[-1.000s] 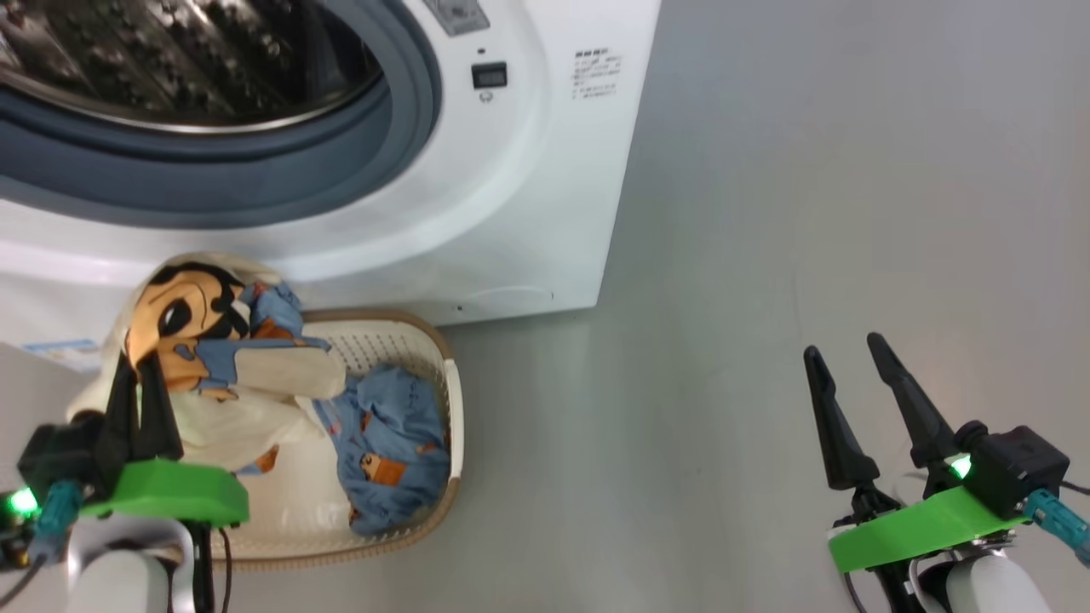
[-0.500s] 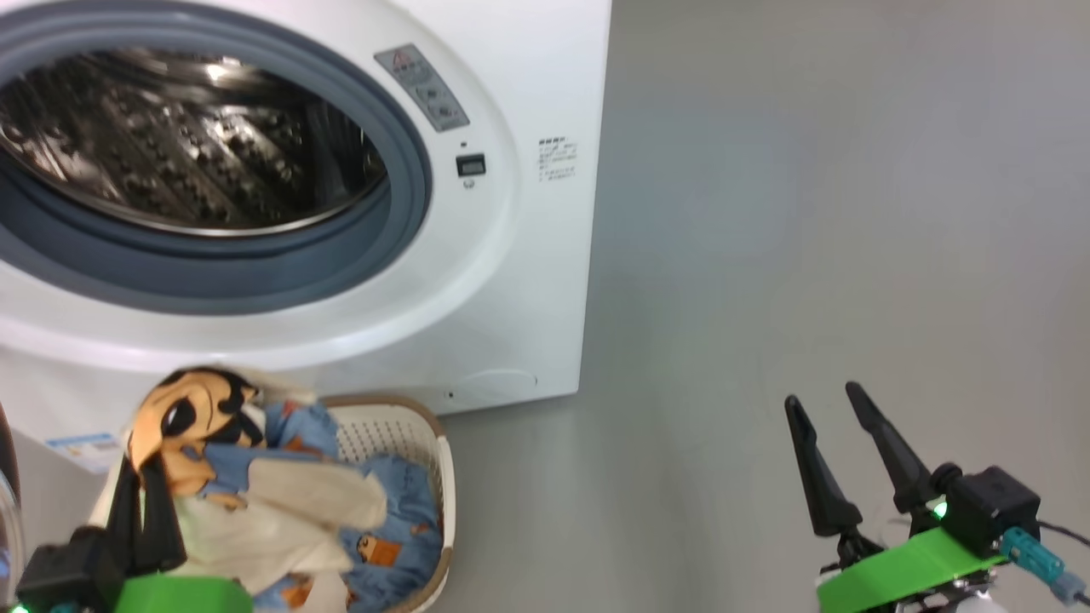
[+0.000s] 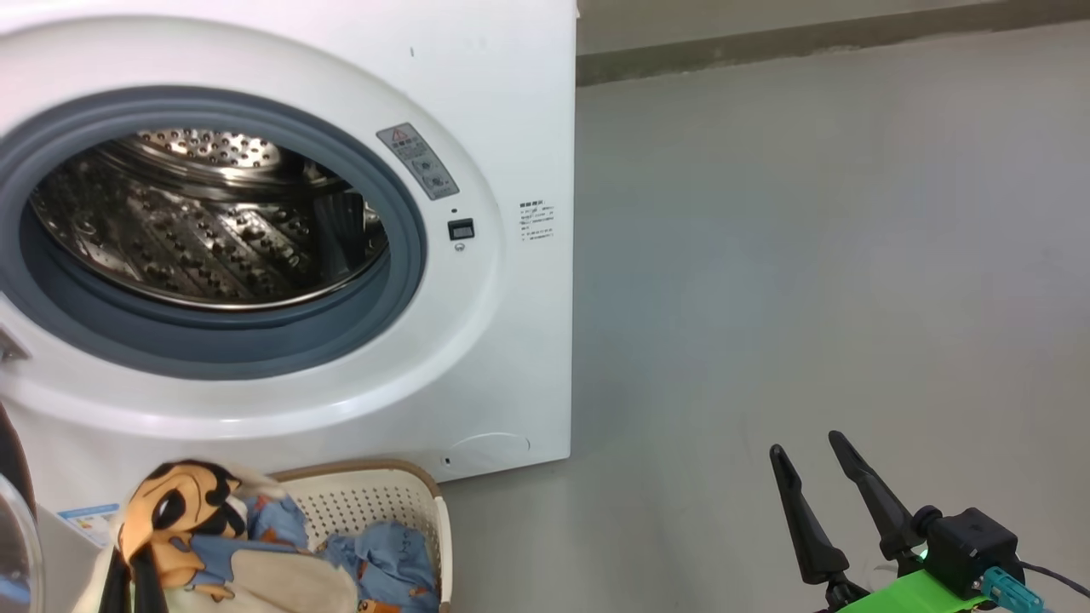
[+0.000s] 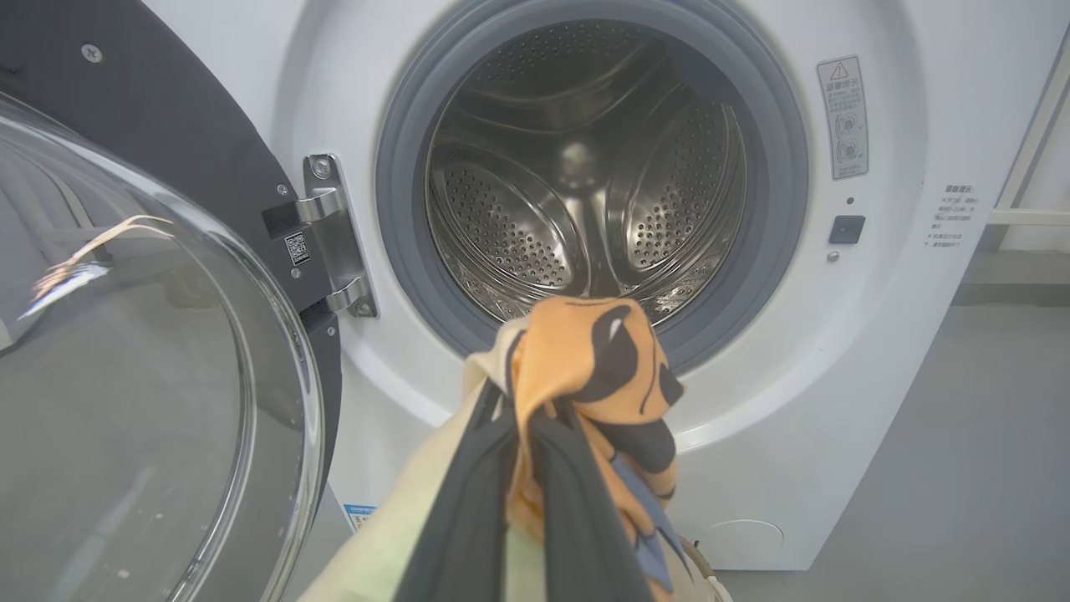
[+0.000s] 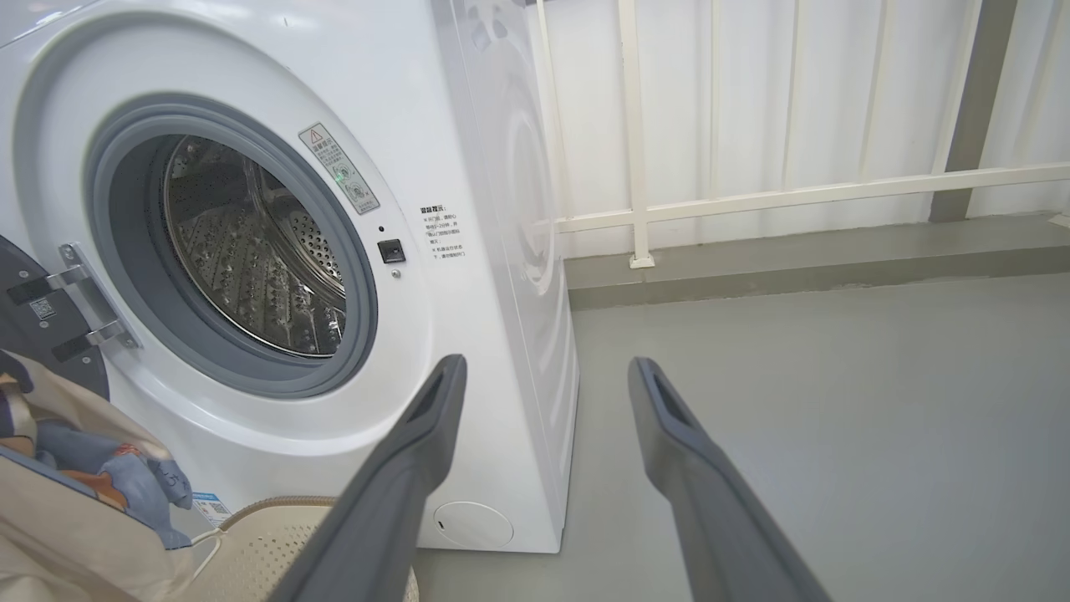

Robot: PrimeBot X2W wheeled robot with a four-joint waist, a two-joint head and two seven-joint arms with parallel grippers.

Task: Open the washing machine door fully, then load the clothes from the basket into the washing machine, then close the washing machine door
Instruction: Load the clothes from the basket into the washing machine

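Cream cloth printed in orange-brown and black is bunched between the two long dark fingers of the left gripper [image 4: 522, 411], which are pinched together on the clothes [image 4: 598, 359]. The soft, crumpled bundle hangs in front of the washing machine [image 3: 511, 358], level with the lower lip of its round opening and outside it. Folds of light blue, denim-like fabric with small orange patches trail from the bundle down into the basket [image 3: 383, 502]. This basket is a cream plastic tub with perforated walls and a brown woven-look rim, and it stands on the floor against the foot of the washing machine, below the opening.

The machine itself is a smooth white box. Its opening is ringed by a thick grey rubber gasket [image 3: 409, 255], and behind that sits a shiny steel drum [image 4: 585, 192], dimpled with holes and ribbed with curved paddles. The washing machine door [image 4: 125, 376] stands swung wide to the left of the opening on a bright metal hinge [image 4: 330, 234], showing its dark rim and bulging clear glass bowl. A round service flap [image 3: 490, 447] is set low at the machine's right front corner.

The right gripper [image 5: 545, 364] hovers over bare grey floor [image 3: 809, 255] to the right of the washing machine, its tapered fingers spread wide apart and gripping nothing. A white railing [image 5: 752, 192] runs behind the machine's right side.
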